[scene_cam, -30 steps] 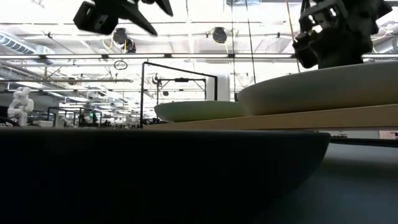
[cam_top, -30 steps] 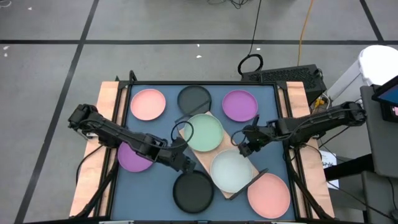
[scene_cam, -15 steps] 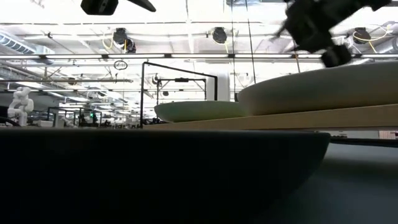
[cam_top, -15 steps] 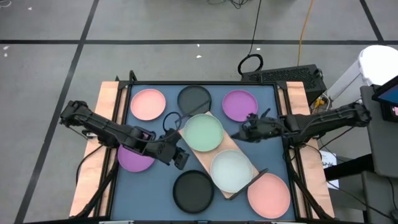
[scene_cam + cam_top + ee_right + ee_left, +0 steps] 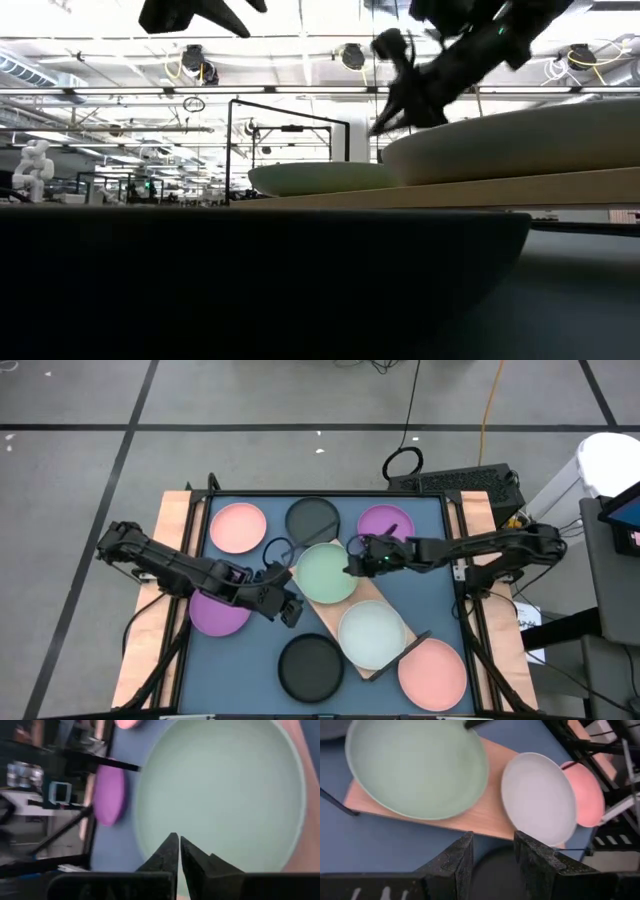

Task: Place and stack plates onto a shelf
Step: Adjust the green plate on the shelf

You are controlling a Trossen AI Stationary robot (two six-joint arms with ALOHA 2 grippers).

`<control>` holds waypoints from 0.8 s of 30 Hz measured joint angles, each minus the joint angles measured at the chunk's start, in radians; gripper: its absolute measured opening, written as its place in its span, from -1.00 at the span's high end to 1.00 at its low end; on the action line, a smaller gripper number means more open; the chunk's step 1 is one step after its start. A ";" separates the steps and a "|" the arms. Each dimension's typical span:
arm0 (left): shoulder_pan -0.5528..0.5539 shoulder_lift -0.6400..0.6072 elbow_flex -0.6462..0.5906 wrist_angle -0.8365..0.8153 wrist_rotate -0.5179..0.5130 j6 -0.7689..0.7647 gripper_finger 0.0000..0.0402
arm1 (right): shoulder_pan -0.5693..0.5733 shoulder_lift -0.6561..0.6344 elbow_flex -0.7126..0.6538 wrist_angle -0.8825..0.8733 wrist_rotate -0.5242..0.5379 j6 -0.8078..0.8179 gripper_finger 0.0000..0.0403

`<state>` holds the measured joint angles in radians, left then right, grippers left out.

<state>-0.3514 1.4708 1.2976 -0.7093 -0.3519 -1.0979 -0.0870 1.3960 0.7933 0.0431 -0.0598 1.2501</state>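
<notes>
On the blue-topped table (image 5: 250, 660), the light wooden shelf board (image 5: 325, 622) at centre carries a pale green plate (image 5: 325, 573) and a pale blue plate (image 5: 371, 636) side by side, probably as stack bases, while the right hand (image 5: 352, 563), pressed together and empty, hovers at the green rim and the left hand (image 5: 290, 611) waits half spread at centre left.

You are looking down on a grey floor (image 5: 250, 400) crossed by dark tape lines (image 5: 300, 427) that cut it into big squares. The counter (image 5: 440, 575) has a blue top with bare wooden side strips (image 5: 170, 530). Behind it a black cable loop (image 5: 402, 462) lies on the floor, an orange cord (image 5: 490, 405) runs off beside it, and a dark keyboard-like unit (image 5: 465, 480) sits close by. A white machine (image 5: 610, 465) stands at the right edge. From counter height you see a bright hall with ceiling beams (image 5: 120, 92), hanging round lamps (image 5: 350, 56), and a small white figure (image 5: 30, 165) far off.
</notes>
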 joint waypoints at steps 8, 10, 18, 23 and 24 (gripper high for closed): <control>0.030 0.000 0.000 -0.079 0.011 -0.026 0.28 | -0.036 0.085 -0.001 -0.036 -0.102 -0.073 1.00; 0.030 0.000 0.000 -0.076 0.011 -0.030 0.28 | -0.036 0.086 -0.001 -0.074 -0.114 -0.073 1.00; 0.037 0.000 0.000 -0.107 0.013 -0.017 0.28 | -0.009 0.067 -0.001 -0.138 -0.153 -0.061 1.00; 0.037 0.000 0.000 -0.116 0.013 -0.007 0.28 | 0.002 0.027 -0.001 -0.224 -0.148 -0.048 1.00; 0.035 0.000 0.000 -0.115 0.013 -0.007 0.28 | 0.002 0.016 -0.001 -0.236 -0.144 -0.047 1.00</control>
<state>-0.3164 1.4708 1.2979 -0.8245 -0.3388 -1.1046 -0.0849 1.4117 0.7921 -0.1933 -0.2038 1.2029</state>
